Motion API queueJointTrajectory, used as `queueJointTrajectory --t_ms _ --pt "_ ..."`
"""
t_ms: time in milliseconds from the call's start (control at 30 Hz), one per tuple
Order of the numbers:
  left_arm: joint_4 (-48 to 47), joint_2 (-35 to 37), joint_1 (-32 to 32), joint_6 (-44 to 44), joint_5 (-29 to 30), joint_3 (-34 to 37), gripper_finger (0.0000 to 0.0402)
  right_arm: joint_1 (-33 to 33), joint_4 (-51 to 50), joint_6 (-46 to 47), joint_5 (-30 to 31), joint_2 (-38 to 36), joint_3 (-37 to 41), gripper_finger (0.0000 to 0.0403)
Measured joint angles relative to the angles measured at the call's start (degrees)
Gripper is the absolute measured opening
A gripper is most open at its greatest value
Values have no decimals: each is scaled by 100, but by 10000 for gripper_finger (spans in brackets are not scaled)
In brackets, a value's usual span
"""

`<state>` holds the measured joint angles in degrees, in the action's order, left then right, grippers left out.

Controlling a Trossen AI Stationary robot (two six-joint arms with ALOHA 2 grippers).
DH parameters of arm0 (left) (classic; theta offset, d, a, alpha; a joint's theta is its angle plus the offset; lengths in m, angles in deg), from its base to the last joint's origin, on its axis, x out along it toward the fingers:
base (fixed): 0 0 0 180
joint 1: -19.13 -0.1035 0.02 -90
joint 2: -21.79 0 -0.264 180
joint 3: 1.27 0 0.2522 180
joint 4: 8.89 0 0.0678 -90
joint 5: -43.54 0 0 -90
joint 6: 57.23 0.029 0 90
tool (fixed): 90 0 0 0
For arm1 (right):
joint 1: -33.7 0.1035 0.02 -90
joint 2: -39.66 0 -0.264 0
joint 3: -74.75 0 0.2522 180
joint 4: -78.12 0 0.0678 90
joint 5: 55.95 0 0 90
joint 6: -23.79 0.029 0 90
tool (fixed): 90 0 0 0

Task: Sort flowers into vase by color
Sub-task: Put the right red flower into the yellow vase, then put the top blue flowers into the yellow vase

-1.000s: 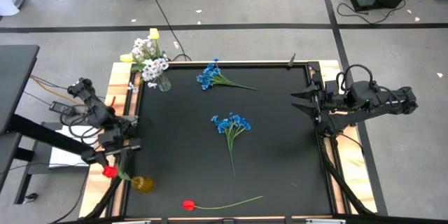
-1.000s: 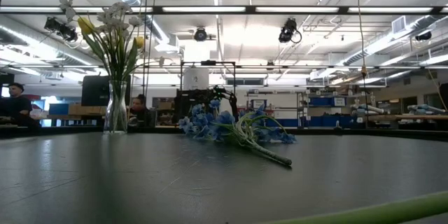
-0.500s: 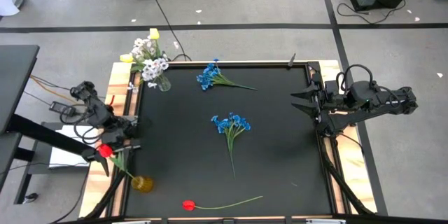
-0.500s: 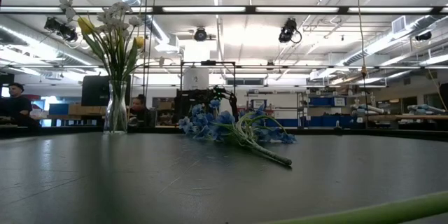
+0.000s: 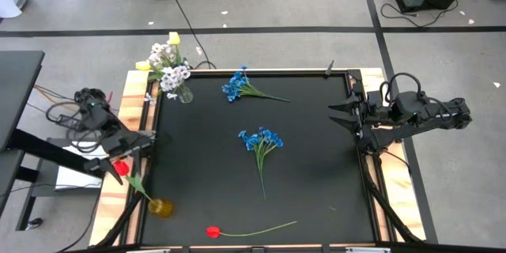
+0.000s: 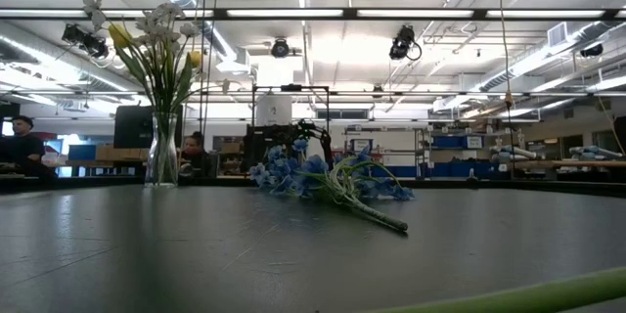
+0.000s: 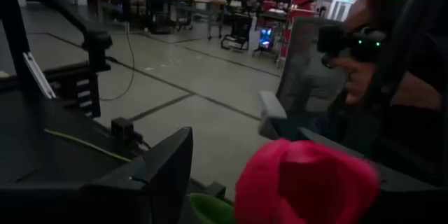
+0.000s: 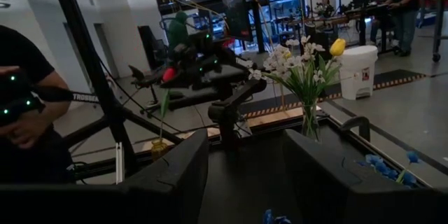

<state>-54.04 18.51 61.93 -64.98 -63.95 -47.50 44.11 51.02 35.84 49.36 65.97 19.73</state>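
- Left claw [image 5: 126, 152] sits over the left edge of the black tabletop [image 5: 316, 166], above the amber vase [image 5: 160, 206].
- Red tulip [image 5: 121, 168] stands in the amber vase, stalk slanting up and left, bloom right at the left claw's fingers. Left wrist view shows the red bloom [image 7: 304, 182] beside a dark finger [image 7: 164, 171]; fingers look spread, but cannot tell if they are clear of the stalk or lightly on it.
- Right claw [image 5: 338, 116] hangs at the right edge of the tabletop, fingers parted, nothing between them, pointing across toward the left side.
- Clear vase [image 5: 184, 92] at the far left corner holds white blossom clusters [image 5: 168, 62] plus yellow tulips [image 5: 173, 38]. Low view shows it upright [image 6: 162, 152].
- Blue cluster stem [image 5: 237, 85] lies flat near the far edge, just right of the clear vase, blossoms toward the vase.
- Second blue cluster stem [image 5: 262, 144] lies near the tabletop's centre, stalk running toward the near edge.
- Second red tulip [image 5: 213, 232] lies flat along the near edge, stalk trailing right.
- Right wrist view: the left arm with the red bloom [image 8: 169, 74] farther off, the amber vase [image 8: 160, 147] below it.
- A person's hand [image 7: 353, 84] shows beyond the tabletop in the left wrist view.
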Motion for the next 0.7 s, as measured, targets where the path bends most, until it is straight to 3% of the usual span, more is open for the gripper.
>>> queueJointTrajectory --t_ms 300,467,700 --pt "-876 -150 0 -497 12 -979 256 0 0 0 0 -2 2 191" --pt "-917 -197 0 -752 193 -1258 256 0 0 0 0 -2 0 191" --pt "-623 -358 0 -264 1606 -1331 256 1 0 -2 -1 -2 0 191"
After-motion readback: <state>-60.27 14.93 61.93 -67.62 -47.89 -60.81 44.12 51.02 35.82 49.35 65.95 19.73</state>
